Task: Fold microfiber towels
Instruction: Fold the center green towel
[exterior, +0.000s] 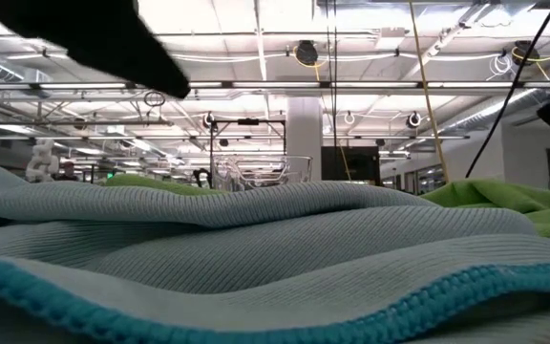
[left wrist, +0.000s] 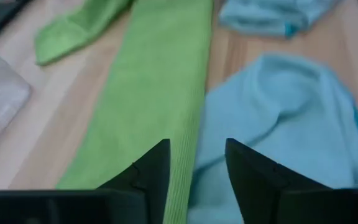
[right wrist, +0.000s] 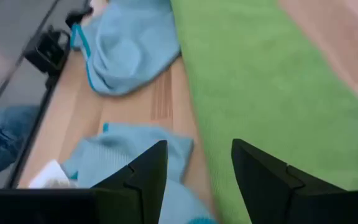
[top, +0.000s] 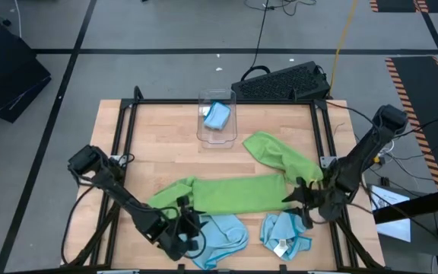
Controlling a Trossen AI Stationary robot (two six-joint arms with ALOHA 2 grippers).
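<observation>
A long green towel (top: 230,194) lies folded across the desk (top: 158,144), a second green one (top: 280,156) touching its right end and 2 blue towels (top: 223,232) just in front. The left pincer (left wrist: 194,165) hovers with parted fingers, holding nothing, over the seam of green and blue. The right pincer (right wrist: 197,171) hovers likewise open at the strip's right end.

- Two lime green towels: a long one (top: 226,194) across the centre of the frame, and another (top: 280,154) to its upper right.
- Three light blue towels: one (top: 223,232) at lower centre, one (top: 284,232) to its right, one (top: 217,116) inside the bin.
- One clear plastic bin (top: 217,137), upper centre.
- One desk (top: 158,144).
- Two arms.
</observation>
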